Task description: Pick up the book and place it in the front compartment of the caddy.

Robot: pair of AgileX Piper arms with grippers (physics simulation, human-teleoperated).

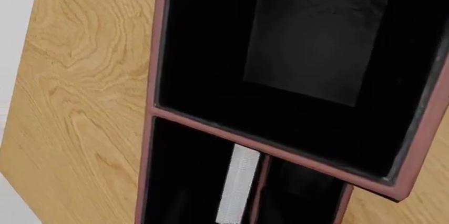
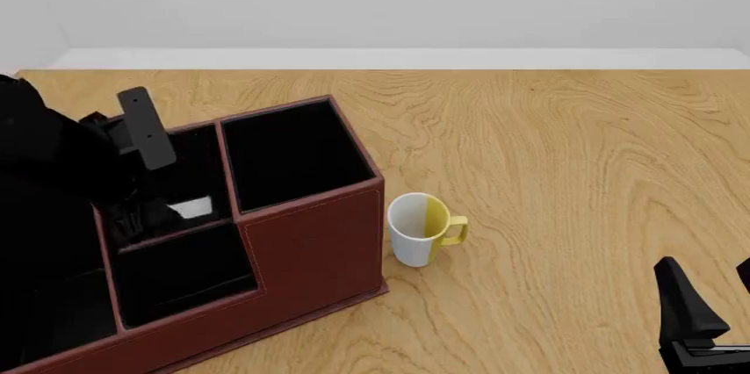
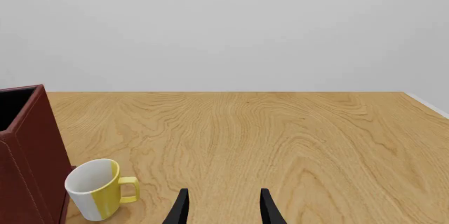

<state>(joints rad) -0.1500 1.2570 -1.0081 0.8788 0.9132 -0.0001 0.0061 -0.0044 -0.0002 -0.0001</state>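
I see the book (image 1: 237,184) standing in the caddy (image 2: 316,242) slot; the left gripper's state I cannot tell, so lifting could drag it out; right gripper (image 3: 223,208) open, idle.

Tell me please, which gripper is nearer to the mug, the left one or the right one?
The right. The right gripper hangs open beside the mug, with bare table between them. The left arm is over the caddy, on the mug's other side; its gripper is down by the book.

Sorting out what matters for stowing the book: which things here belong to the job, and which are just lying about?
Job: book, standing inside the caddy; left pincer over it.
Lying about: mug beside the caddy; idle right pincer.
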